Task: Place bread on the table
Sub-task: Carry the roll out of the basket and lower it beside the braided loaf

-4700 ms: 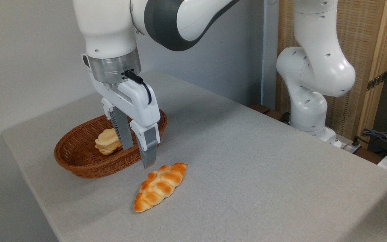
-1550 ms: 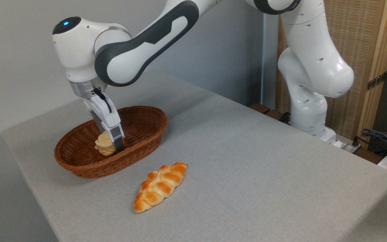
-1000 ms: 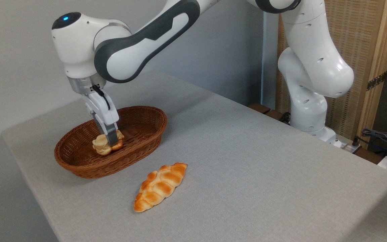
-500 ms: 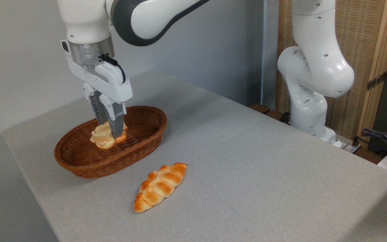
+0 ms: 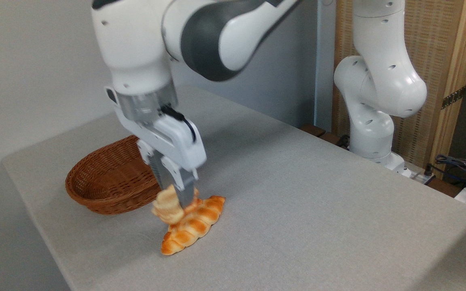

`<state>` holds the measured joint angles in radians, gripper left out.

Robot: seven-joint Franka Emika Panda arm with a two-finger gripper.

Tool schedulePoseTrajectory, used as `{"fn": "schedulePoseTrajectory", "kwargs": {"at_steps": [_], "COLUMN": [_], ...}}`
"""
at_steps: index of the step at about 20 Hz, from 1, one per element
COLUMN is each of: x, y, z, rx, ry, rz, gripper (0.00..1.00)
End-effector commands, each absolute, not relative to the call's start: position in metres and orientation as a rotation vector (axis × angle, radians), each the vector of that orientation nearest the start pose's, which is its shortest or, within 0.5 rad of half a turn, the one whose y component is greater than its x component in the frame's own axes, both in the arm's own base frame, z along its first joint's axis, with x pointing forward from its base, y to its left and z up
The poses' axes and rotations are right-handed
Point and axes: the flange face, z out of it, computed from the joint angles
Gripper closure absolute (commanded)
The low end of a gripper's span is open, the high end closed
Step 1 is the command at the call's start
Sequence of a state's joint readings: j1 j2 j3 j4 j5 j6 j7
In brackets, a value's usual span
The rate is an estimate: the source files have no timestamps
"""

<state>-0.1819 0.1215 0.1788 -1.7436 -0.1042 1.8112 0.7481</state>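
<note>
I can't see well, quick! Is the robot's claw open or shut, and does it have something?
Gripper: shut on the bread, a small pale bun, held in front of the braided loaf above the table.

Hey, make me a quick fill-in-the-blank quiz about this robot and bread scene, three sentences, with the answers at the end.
1. The gripper is shut on the small pale ____.
2. The bread is held out of the brown wicker ____.
3. On the table, the braided loaf lies to the ____ of the basket in the picture.

Missing words: bread; basket; right
</note>
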Motion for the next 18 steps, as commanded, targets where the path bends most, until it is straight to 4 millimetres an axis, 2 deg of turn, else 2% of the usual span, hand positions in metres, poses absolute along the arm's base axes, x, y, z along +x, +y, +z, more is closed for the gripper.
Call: {"fn": "schedulePoseTrajectory", "kwargs": {"at_steps": [1, 2, 4, 7, 18], "x": [0.582, 0.582, 0.579, 0.579, 0.581], "y": [0.019, 0.021, 0.021, 0.021, 0.020], "z": [0.476, 0.472, 0.462, 0.455, 0.454], "rx": [-2.992, -2.992, -2.997, -3.001, -3.002], "ry": [1.250, 1.248, 1.251, 1.252, 1.242], "rz": [0.102, 0.113, 0.146, 0.167, 0.156], "gripper": [0.34, 0.11, 0.00, 0.00, 0.00]}}
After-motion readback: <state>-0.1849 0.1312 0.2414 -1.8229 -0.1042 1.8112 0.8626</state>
